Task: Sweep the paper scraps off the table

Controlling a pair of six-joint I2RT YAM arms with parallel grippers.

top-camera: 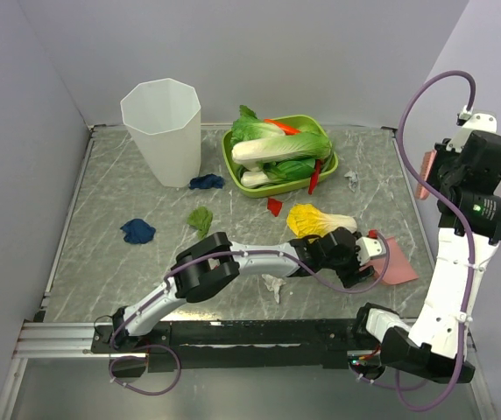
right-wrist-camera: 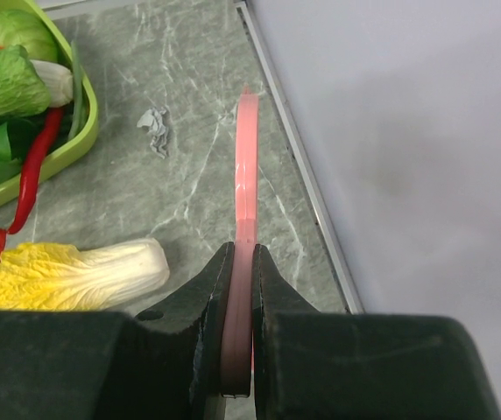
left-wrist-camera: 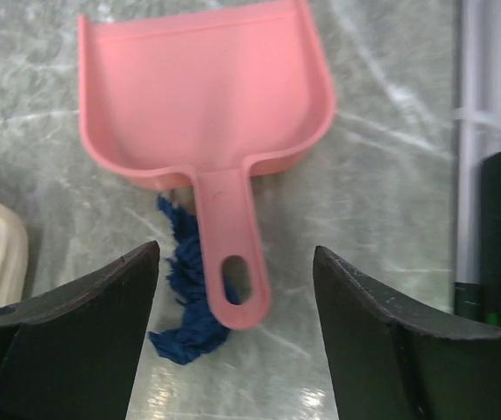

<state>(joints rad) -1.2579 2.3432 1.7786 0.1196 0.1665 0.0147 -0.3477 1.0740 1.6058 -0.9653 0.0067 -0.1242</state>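
Left wrist: crumpled dark-blue paper scrap (left-wrist-camera: pixel 185 337)

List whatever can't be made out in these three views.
- Thin pink item in the shut right tool: right wrist view shows only its edge, and the arm covers most of it in the top view, so its kind is unclear.
- Dark blue paper scrap: left wrist view, partly under the handle of the pink dustpan.
- White cup: top view, its own wall hides the inside bottom.
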